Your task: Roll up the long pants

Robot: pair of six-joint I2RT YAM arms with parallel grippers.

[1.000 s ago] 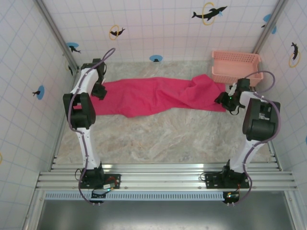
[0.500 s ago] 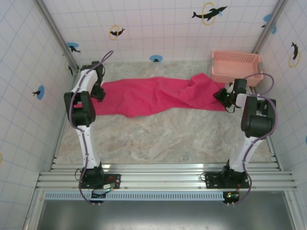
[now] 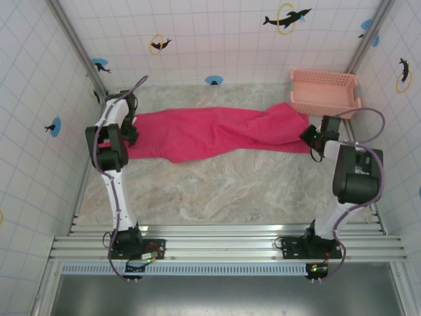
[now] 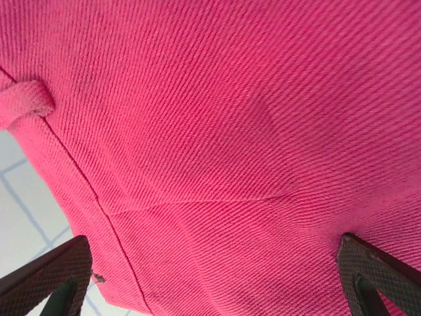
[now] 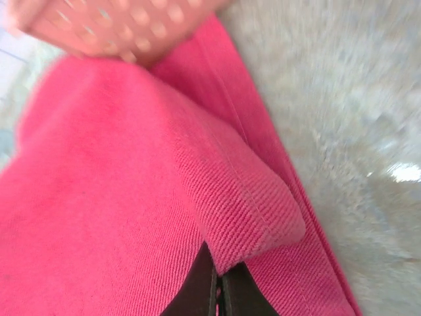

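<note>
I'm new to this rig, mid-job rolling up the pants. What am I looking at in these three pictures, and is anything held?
Two robot arms are bolted at the near edge of a table. The overhead picture looks down on both: the left arm at one end of the pink pants, the right arm at the other, beside a pale basket. The other two come from a camera on each wrist. The left one shows its jaws wide open over the cloth, holding nothing. The right one shows its jaws shut on a fold of the pants.
</note>
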